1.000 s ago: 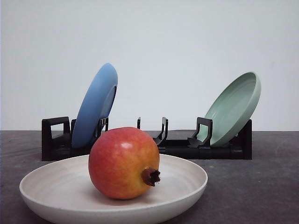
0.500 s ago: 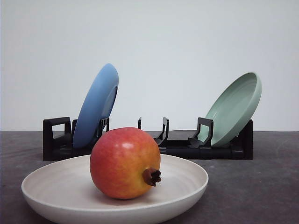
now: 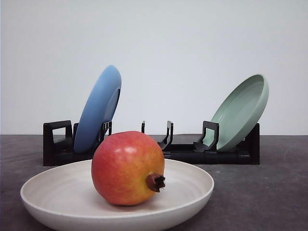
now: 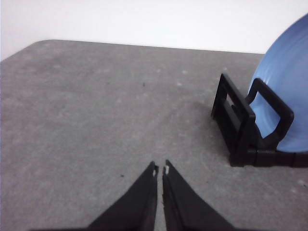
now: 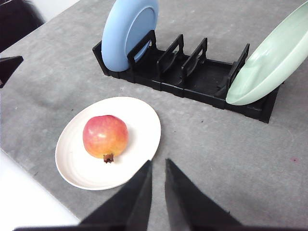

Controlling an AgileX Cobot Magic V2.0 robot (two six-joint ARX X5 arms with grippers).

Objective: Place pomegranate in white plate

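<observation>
The red pomegranate (image 3: pixel 128 168) with a yellow-orange blush rests inside the white plate (image 3: pixel 192 185) at the table's front; its dark crown nub points forward and to the right. From above, the pomegranate (image 5: pixel 105 136) lies near the middle of the plate (image 5: pixel 142 125). My right gripper (image 5: pixel 158 162) hovers above the table beside the plate, shut and holding nothing. Over bare grey table near the rack's end, my left gripper (image 4: pixel 160 168) is also shut and holds nothing.
A black dish rack (image 3: pixel 183 151) stands behind the white plate. It holds a blue plate (image 3: pixel 98 108) on the left and a pale green plate (image 3: pixel 240 110) on the right, both leaning. The table's near edge (image 5: pixel 33 192) runs close to the white plate.
</observation>
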